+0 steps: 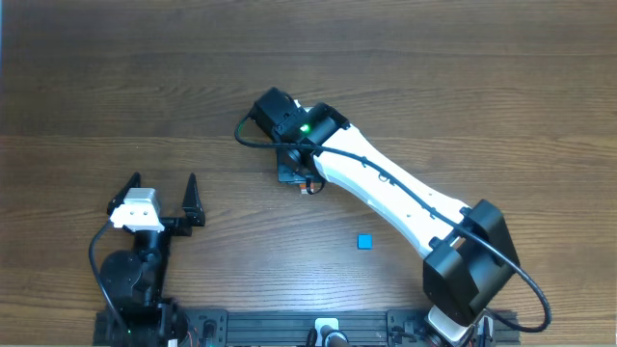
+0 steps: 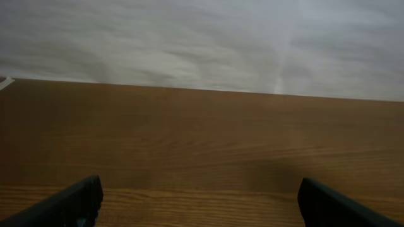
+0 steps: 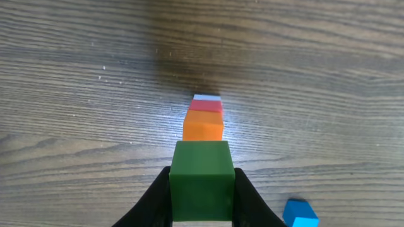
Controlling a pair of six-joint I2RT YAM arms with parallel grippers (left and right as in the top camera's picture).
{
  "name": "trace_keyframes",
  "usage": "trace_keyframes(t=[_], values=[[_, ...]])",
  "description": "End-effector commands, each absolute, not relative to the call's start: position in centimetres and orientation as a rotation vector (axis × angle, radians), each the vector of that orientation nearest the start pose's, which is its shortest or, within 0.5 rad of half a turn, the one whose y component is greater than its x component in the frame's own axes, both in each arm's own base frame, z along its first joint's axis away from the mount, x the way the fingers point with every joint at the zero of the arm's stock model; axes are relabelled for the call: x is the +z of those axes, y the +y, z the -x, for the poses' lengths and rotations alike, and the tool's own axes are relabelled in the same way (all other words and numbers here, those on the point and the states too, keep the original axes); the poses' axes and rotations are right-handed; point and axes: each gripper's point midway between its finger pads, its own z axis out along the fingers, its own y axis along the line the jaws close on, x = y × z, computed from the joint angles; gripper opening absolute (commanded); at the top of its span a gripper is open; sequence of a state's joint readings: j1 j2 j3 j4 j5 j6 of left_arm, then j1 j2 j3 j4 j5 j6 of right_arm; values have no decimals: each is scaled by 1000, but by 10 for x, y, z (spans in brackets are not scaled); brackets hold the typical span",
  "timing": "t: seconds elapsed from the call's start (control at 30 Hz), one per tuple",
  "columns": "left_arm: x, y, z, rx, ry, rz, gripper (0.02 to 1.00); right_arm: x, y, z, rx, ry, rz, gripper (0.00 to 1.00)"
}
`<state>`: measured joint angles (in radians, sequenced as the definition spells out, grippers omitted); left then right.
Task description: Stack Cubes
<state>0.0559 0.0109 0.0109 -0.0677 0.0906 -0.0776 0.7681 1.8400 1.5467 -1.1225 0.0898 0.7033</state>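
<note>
- The right gripper [image 3: 202, 192] is clenched on a green cube [image 3: 202, 176], one dark finger [image 3: 154, 203] pressed to each side face.
- Seen from above, this arm reaches from the bottom right up to the middle of the table [image 1: 482, 77].
- Just past the green cube, an orange cube [image 3: 203, 126], a red cube [image 3: 207, 106] and a pale sliver [image 3: 206, 97] line up edge to edge. I cannot tell whether they form a stack or a flat row.
- The green cube's far edge overlaps the near edge of the orange one in the right wrist view. Whether they touch is unclear.
- A blue cube [image 1: 363, 242] lies alone on the wood, apart from the line of cubes and close beside the right forearm, with bare wood all round it.
- The left gripper [image 1: 162, 183] sits near its own base at the left, fingers spread wide and grasping nothing, well apart from every cube.
- From its wrist view, open wood runs ahead to the table's far edge [image 2: 202, 90], where a pale wall [image 2: 202, 38] begins.
- The far half of the table and its left side are open wood.
</note>
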Motion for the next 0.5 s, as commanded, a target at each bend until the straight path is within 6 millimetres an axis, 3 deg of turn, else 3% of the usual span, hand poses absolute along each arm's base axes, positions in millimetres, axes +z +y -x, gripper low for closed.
trace_keyframes(t=[0.03,0.5], values=[[159,-2,-246,-83,1637,26,1000,108,261,-280,67,2983,72,25],[159,-2,-246,-83,1637,26,998,94,261,-281,32,3010,62,38]])
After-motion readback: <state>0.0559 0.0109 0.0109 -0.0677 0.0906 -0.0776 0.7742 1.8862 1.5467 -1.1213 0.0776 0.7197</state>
